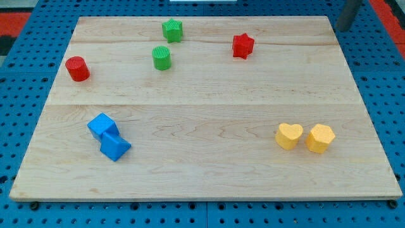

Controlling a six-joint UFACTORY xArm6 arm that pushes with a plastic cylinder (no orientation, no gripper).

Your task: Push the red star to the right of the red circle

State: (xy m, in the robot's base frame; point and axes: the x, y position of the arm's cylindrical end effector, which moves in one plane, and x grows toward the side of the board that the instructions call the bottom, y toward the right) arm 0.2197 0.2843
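The red star (242,45) lies near the view's top, right of centre, on the wooden board (209,171). The red circle (77,68) lies at the view's left, a little lower than the star. The star is far to the right of the circle, with two green blocks between them. My rod shows at the view's top right corner, and my tip (342,29) stands just past the board's top right corner, well right of the star and touching no block.
A green star (172,30) and a green circle (162,57) lie at top centre-left. Two blue blocks (101,126) (114,147) touch each other at lower left. A yellow heart (289,135) and a yellow hexagon (320,138) lie at lower right.
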